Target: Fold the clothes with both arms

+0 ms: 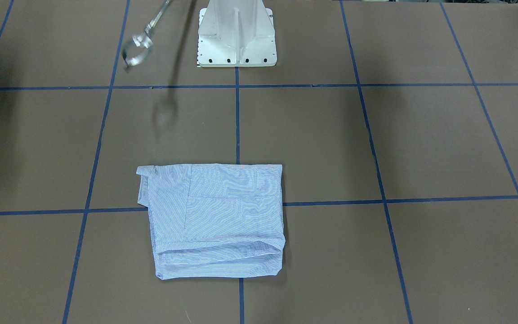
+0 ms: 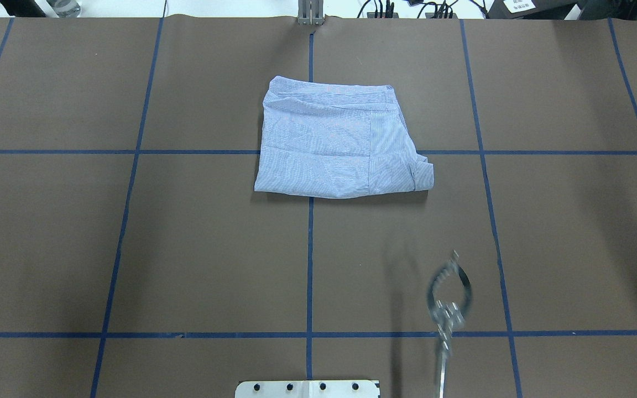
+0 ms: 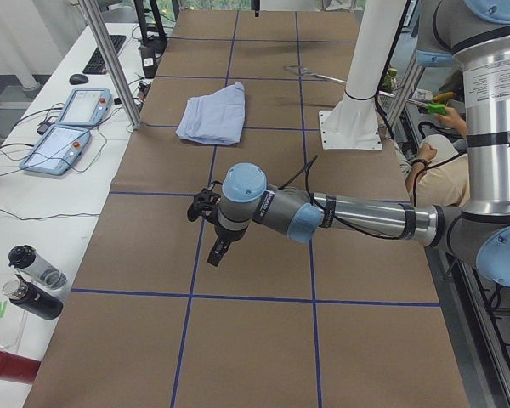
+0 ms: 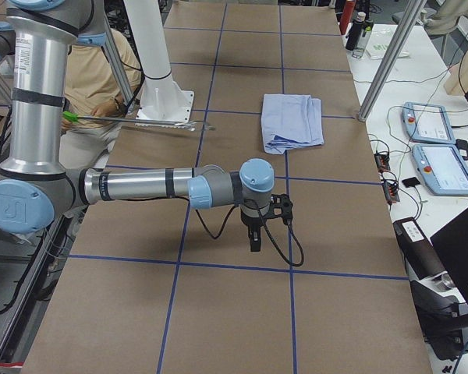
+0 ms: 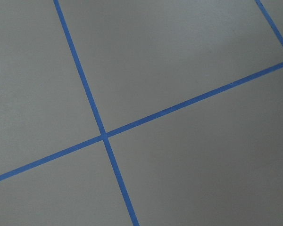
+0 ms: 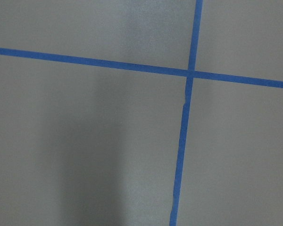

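The clothes are one light blue striped shirt (image 1: 216, 220), folded into a rough rectangle near the table's middle (image 2: 335, 143), with one folded edge sticking out at a corner. Nothing touches it. In the exterior left view my left arm (image 3: 357, 217) stretches low over the table, and its gripper (image 3: 219, 252) points down, well short of the shirt (image 3: 214, 113). My right gripper (image 4: 254, 238) likewise hangs over bare table away from the shirt (image 4: 292, 121). I cannot tell whether either gripper is open or shut. Both wrist views show only brown table and blue tape.
A person seated by the white pedestal (image 1: 236, 36) holds a long metal grabber tool (image 2: 448, 298) over the table near the base. Teach pendants (image 3: 68, 123) and bottles (image 3: 34, 272) lie on the side table. Metal posts (image 4: 390, 54) stand along the table's far edge.
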